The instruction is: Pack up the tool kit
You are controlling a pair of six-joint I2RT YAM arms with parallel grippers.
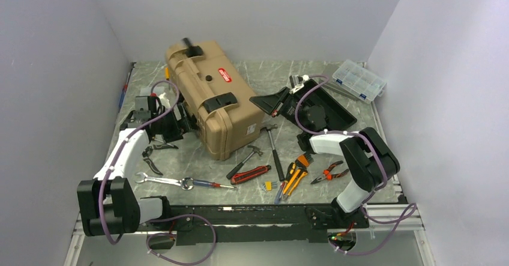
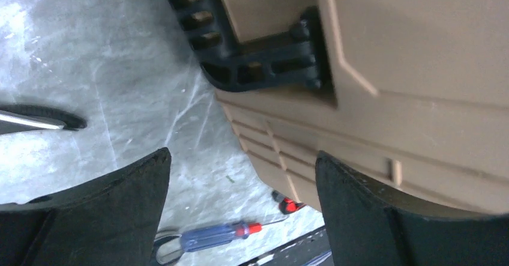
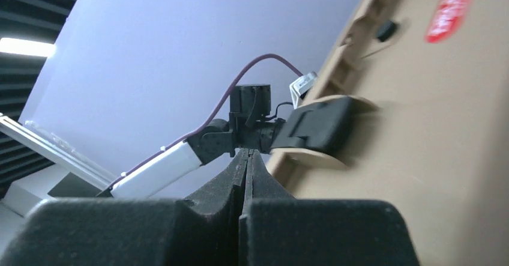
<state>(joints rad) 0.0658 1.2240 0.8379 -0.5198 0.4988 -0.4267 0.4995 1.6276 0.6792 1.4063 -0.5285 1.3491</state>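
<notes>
The tan toolbox (image 1: pixel 213 98) stands shut at the table's middle left, with black latches and a red label (image 1: pixel 225 74). My left gripper (image 1: pixel 183 122) is open against its left side. In the left wrist view the box's lower corner (image 2: pixel 384 128) and a black handle (image 2: pixel 264 68) lie between and beyond the open fingers (image 2: pixel 120 206); the gripper (image 2: pixel 241 155) holds nothing. My right gripper (image 1: pixel 258 100) is shut and empty, its tip close to the box's right face; it points past the box's edge in its wrist view (image 3: pixel 247 152). The black insert tray (image 1: pixel 336 113) lies behind the right wrist.
Loose tools lie in front of the box: two hammers (image 1: pixel 246 160), a red-handled knife (image 1: pixel 251 174), orange pliers (image 1: pixel 295 176), red pliers (image 1: pixel 330 171), a wrench (image 1: pixel 162 181), a blue screwdriver (image 1: pixel 207 184) (image 2: pixel 210 237), black pliers (image 1: pixel 153 155). A clear organiser case (image 1: pixel 359 80) sits back right.
</notes>
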